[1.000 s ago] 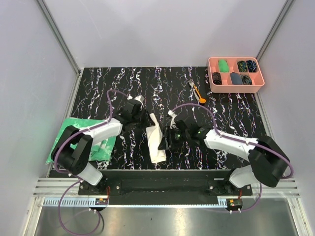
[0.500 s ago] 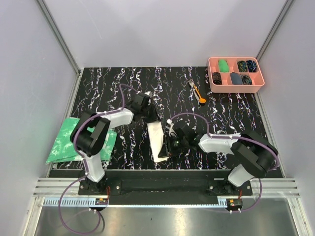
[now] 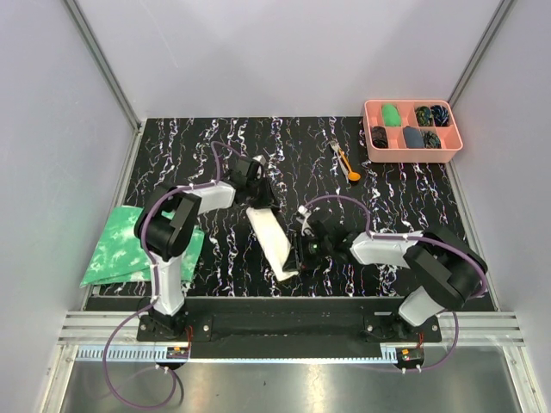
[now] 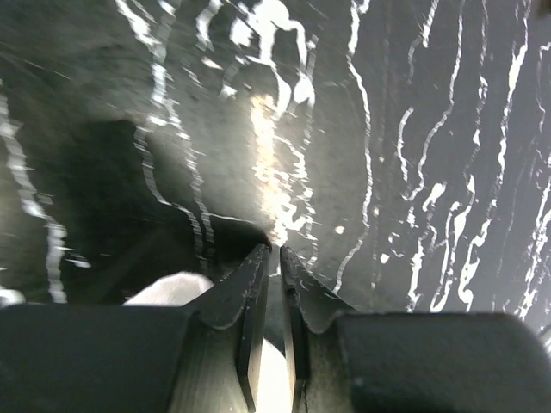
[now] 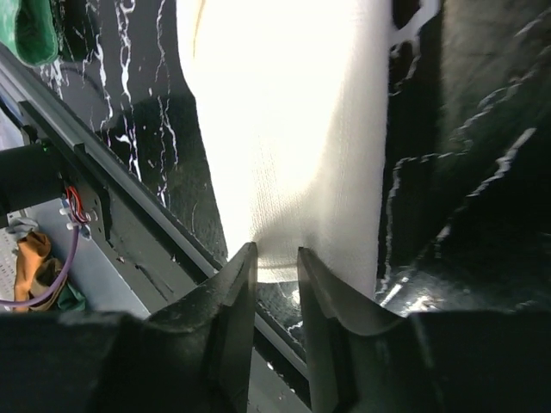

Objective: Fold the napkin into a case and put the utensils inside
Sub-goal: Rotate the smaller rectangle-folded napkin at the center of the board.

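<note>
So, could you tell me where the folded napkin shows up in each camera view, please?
Top external: the napkin, a slanted white strip at mid-table.
Left wrist: the napkin, a white scrap low, left of centre.
Right wrist: the napkin fills the upper middle.
Shared landmark: the black marbled table.

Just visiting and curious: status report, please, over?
Copy: napkin folded to a strip, left gripper pinching far end, right gripper opening over near end. Loose utensils lie beside pink tray. Nothing in the way.
</note>
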You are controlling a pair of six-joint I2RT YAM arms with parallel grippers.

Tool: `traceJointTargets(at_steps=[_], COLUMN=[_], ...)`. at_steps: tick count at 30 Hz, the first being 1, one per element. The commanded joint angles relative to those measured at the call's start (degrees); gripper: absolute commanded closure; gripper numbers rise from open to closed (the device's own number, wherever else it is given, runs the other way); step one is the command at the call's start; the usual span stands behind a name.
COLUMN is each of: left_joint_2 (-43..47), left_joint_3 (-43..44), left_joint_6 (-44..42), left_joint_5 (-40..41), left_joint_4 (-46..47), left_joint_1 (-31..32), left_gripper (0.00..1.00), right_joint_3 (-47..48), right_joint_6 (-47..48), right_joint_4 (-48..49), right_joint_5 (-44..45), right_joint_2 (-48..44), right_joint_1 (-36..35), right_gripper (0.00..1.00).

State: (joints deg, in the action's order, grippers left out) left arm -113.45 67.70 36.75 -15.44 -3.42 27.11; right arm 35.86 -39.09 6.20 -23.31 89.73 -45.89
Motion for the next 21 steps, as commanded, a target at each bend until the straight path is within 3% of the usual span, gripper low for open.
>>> traceJointTargets(at_steps=[1,4,6,11,17,21], left_joint_2=[3.49,9.72,15.85,26.86,21.71,18.45], left_joint_3=[2.16,0.6,-2.48,-5.21,1.2,2.17], left_joint_6=[-4.06,-2.83,-1.07,0.78,-1.24,-2.47], left_joint_5=[4.97,8.93,11.47,11.76,2.27,2.7], left_joint_4=[-3.77,-5.72,-5.11,-7.56,-14.15,-15.74], left_joint_1=[-1.1,-1.1,-1.19,-2.06,-2.24,-2.42], left_gripper=[0.82,0.79,0.71,0.6,0.64,0.68], right_joint_3=[2.28,6.67,11.5,25.8,39.63,36.67], right_joint_6=[8.83,13.06,13.95,19.05,20.11,13.8], right_joint_4=[-12.85,-18.83,-24.96,-33.16,-43.19,-41.45], right_joint_5=[7.66,10.73,13.89,18.2,22.35,14.89], right_joint_2=[2.55,3.87,5.53,10.54,13.72,6.88], right_joint_1=[3.87,7.03,9.75,15.2,18.91,18.82], right_gripper=[0.63,0.6,0.57,0.45,0.4,0.38])
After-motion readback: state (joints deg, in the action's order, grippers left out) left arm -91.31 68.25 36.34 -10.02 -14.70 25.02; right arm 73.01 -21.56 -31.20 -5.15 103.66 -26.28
